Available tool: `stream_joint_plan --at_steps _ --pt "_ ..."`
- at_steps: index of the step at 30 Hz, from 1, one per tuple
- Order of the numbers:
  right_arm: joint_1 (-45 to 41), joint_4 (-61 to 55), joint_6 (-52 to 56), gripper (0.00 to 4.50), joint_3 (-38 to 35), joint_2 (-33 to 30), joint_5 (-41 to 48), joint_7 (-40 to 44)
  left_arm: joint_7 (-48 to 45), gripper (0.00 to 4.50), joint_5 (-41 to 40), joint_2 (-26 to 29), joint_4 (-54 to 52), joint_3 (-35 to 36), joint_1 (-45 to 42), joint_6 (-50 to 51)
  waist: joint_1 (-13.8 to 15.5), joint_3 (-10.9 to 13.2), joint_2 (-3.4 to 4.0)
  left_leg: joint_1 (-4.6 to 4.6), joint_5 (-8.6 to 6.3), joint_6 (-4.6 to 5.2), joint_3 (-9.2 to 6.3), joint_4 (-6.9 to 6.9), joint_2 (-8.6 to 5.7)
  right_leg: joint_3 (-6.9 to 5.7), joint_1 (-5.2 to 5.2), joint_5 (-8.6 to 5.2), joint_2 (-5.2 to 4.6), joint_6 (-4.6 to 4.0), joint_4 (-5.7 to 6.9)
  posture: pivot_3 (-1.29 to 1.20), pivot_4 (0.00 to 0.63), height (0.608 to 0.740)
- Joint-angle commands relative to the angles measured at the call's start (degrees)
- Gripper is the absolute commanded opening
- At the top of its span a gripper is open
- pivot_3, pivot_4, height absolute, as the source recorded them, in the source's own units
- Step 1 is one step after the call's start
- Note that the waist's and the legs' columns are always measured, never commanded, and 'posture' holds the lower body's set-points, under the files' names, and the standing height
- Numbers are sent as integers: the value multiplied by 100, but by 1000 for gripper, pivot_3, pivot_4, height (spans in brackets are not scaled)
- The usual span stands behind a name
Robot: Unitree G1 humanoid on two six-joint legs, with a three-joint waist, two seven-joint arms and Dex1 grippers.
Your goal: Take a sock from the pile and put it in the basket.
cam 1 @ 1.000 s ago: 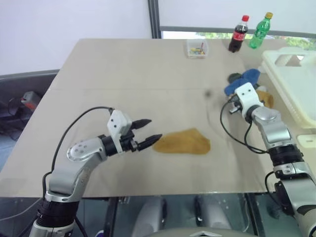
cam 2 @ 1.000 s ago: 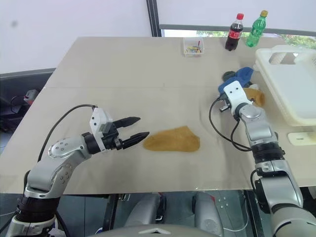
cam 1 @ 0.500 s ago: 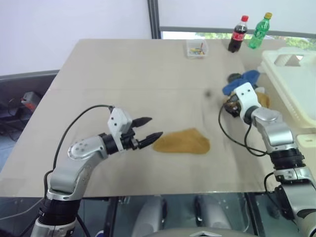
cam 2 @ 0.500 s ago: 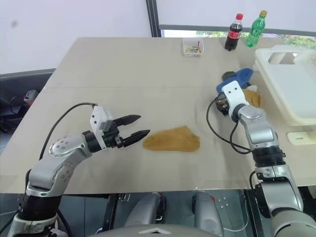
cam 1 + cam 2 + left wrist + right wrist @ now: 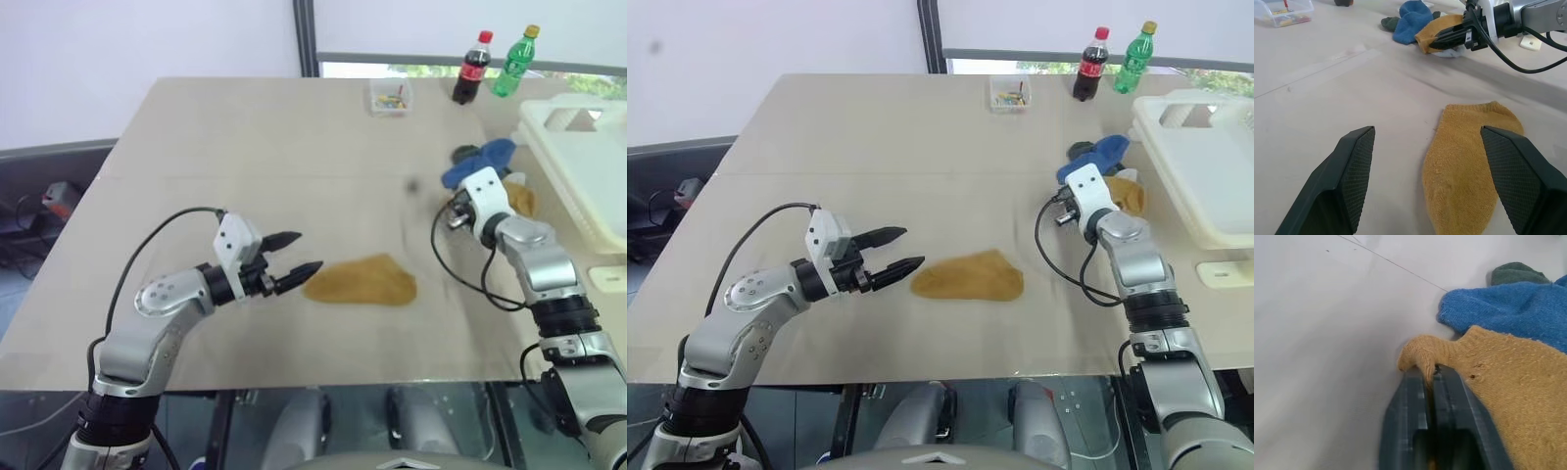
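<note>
The pile (image 5: 487, 159) of blue, dark green and mustard socks lies at the table's right, beside the cream-white basket (image 5: 560, 166). My right gripper (image 5: 1431, 377) is shut on a fold at the edge of the pile's mustard sock (image 5: 1508, 382), low on the table. The blue sock (image 5: 1503, 308) lies just behind it. From the left wrist view, the same right gripper (image 5: 1449, 37) shows pinching that sock. My left gripper (image 5: 306, 253) hovers open over the table's middle, pointing at a separate flat mustard sock (image 5: 362, 281) with nothing between its fingers.
A small clear box (image 5: 391, 96) sits at the far side of the table, with a cola bottle (image 5: 473, 67) and a green bottle (image 5: 515, 61) to its right. A small white piece (image 5: 607, 279) lies near the table's right edge. Black cables loop from both wrists.
My right gripper's fingers were already shut half a second ago and are now closed on the edge of the pile's mustard sock. The left arm has not moved.
</note>
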Motion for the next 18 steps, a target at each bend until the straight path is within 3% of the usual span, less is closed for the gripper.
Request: stream_joint_plan --at_steps 1,7,11,18 --pt "-92 -142 -99 61 -171 -11 38 -3 21 3682 -19 38 -179 98 27 -72 1 0 0 0 0 0 0 0 0 0 0 0 0 0 0 0 150 740" --pt "-321 -785 424 61 -416 235 537 130 77 3682 -83 20 -167 203 95 -40 -10 0 0 0 0 0 1 0 1 2 -1 0 1 0 3 0 150 740" --pt "-432 -1462 1256 61 -437 777 1174 255 148 3682 -145 -23 -90 309 168 -9 -28 1 2 1 0 0 0 1 4 3 -5 0 3 -1 11 0 150 740" --pt "-307 -1263 1243 61 506 1954 1061 74 266 3682 -201 -83 269 555 264 17 -23 0 3 6 0 -1 -2 2 2 2 -7 -1 3 -1 20 0 150 740"
